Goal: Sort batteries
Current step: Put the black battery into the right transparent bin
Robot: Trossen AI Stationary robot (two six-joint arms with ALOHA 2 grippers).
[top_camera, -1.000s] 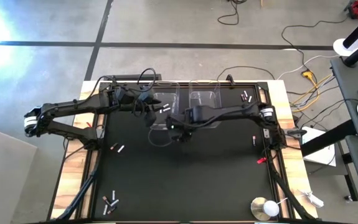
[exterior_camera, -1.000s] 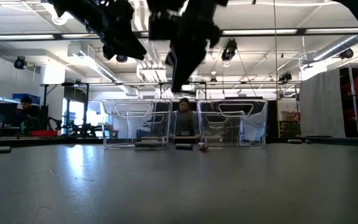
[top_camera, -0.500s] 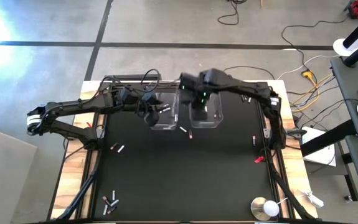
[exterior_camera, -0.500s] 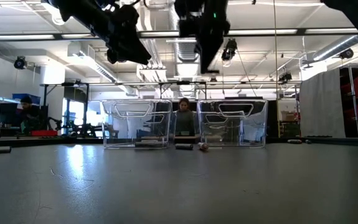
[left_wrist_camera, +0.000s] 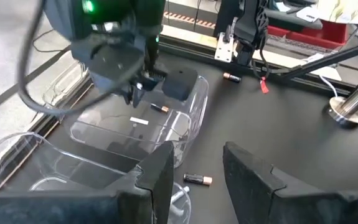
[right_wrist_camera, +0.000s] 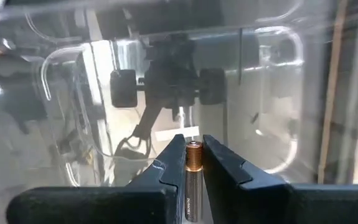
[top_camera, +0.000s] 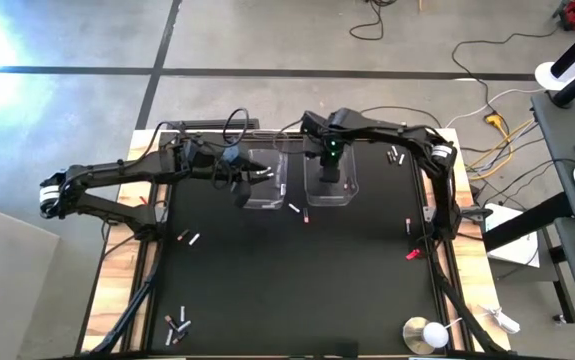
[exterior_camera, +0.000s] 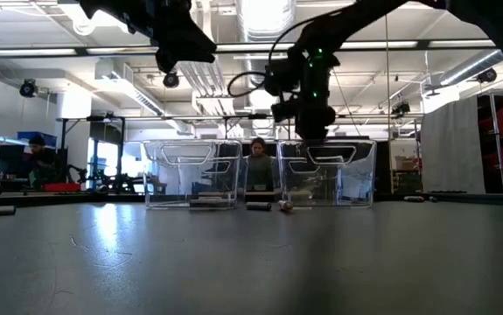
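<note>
Two clear plastic bins stand side by side at the table's far edge, the left bin (top_camera: pixel 262 180) and the right bin (top_camera: pixel 329 180). My right gripper (right_wrist_camera: pixel 193 163) hangs over the right bin (exterior_camera: pixel 325 171), shut on a dark battery (right_wrist_camera: pixel 193 168) with a copper end. A silvery-white battery (right_wrist_camera: pixel 177 134) lies on the left bin's floor. My left gripper (left_wrist_camera: pixel 197 171) hovers open and empty over the left bin (left_wrist_camera: pixel 54 168). A white battery (top_camera: pixel 293 208) and a dark one (top_camera: pixel 306 216) lie on the mat in front of the bins. My right gripper pinches the dark battery between its two fingers, which lie along its sides. The copper end (right_wrist_camera: pixel 193 149) sits between the fingertips (right_wrist_camera: pixel 219 163). The fingers point down from above into the right bin, and the battery is lifted clear.
Loose batteries lie at the mat's left (top_camera: pixel 191 239), near-left corner (top_camera: pixel 176 322), far right (top_camera: pixel 397 155) and right (top_camera: pixel 407 225). A red clip-like piece (top_camera: pixel 414 255) and a white-topped metal disc (top_camera: pixel 427 333) sit on the right side. The mat's middle is open.
My right gripper has swung from well above the mat in front of the bins toward the far edge and come down over the right bin, carrying the dark battery. My left gripper has stayed over the left bin.
</note>
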